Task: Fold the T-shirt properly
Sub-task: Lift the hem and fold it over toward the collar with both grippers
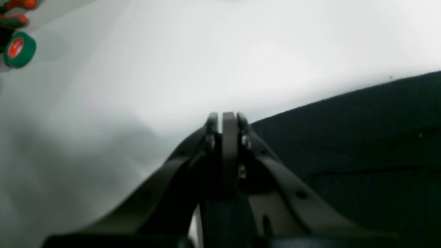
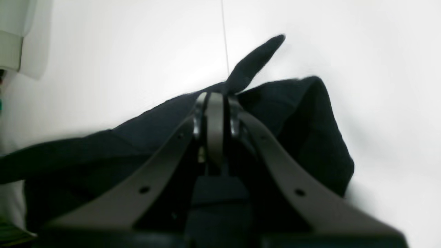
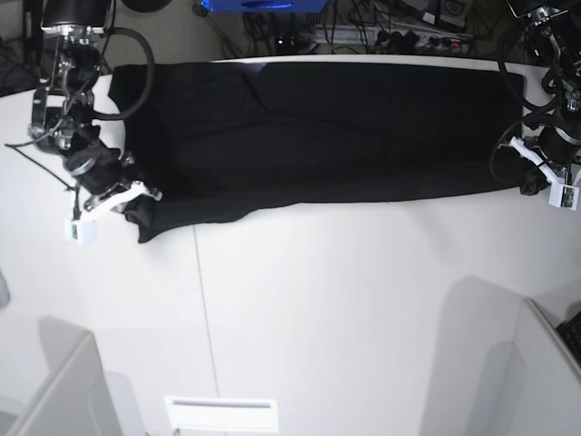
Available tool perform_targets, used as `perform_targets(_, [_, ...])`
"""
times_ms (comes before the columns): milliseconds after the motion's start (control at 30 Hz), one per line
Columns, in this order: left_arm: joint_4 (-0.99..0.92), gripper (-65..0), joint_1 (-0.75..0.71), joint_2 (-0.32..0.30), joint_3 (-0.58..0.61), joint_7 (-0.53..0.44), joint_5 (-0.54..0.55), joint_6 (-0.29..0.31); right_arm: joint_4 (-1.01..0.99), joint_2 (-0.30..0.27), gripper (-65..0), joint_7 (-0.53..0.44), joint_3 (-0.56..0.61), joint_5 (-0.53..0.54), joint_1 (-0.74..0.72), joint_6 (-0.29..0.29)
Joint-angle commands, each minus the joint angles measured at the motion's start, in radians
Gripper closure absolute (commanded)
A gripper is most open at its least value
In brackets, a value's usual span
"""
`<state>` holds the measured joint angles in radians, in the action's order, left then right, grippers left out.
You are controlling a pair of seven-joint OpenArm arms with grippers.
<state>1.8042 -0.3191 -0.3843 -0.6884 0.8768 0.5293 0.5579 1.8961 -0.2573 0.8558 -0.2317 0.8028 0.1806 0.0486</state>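
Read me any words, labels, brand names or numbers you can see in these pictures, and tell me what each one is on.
No text can be read in any view.
Green roll of tape: a red and white mark on its face, too blurred to read.
T-shirt: plain black on the side that shows, no print or label visible.
White table: no markings.
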Motion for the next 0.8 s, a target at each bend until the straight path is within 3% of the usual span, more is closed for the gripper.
perform_targets(0, [0.026, 0.0, -0.001, -0.017, -0.009, -0.02, 0.012, 0.003, 0.029, 0.0, 0.0, -0.004, -0.022, 0.005, -0.011, -0.005])
perform_targets(633, [0.052, 0.0, -0.07, -0.046, -0.046, -0.018, 0.012, 0.003, 0.107, 0.022, 0.0, 0.018, -0.044, 0.005, 0.152, -0.003])
perform_targets(767, [0.053, 0.0, -0.07, -0.049, -0.06, 0.057, 0.012, 0.004, 0.109, 0.046, 0.0, 0.018, -0.044, 0.005, 0.178, -0.002])
